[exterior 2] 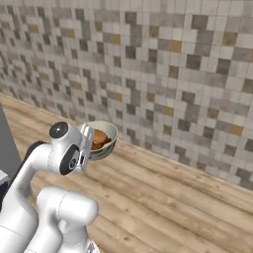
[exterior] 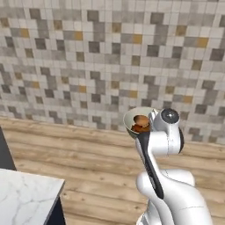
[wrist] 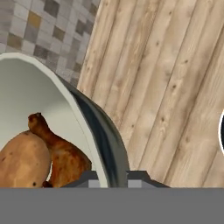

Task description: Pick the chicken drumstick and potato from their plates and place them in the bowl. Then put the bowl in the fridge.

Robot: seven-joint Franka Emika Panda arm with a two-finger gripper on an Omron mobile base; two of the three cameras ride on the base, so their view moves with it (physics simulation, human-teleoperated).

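The bowl (exterior: pixel 132 118) (exterior 2: pixel 109 133) (wrist: pixel 52 92) hangs in the air above the wooden floor, cream-white inside and grey outside. In it lie the potato (wrist: pixel 22 162) (exterior: pixel 141 120) (exterior 2: pixel 100 136), a light orange-brown lump, and the darker chicken drumstick (wrist: pixel 61 153) beside it. My gripper (wrist: pixel 114 178) is shut on the bowl's rim, one finger inside and one outside. The hand sits beside the bowl in both base views. The plates and the fridge are out of view.
A tiled mosaic wall (exterior: pixel 110 57) (exterior 2: pixel 148 59) stands ahead. Wooden plank floor (exterior: pixel 88 167) (exterior 2: pixel 173 197) lies below. A white marble counter corner (exterior: pixel 26 197) with dark cabinet sides is at the lower left of the left base view.
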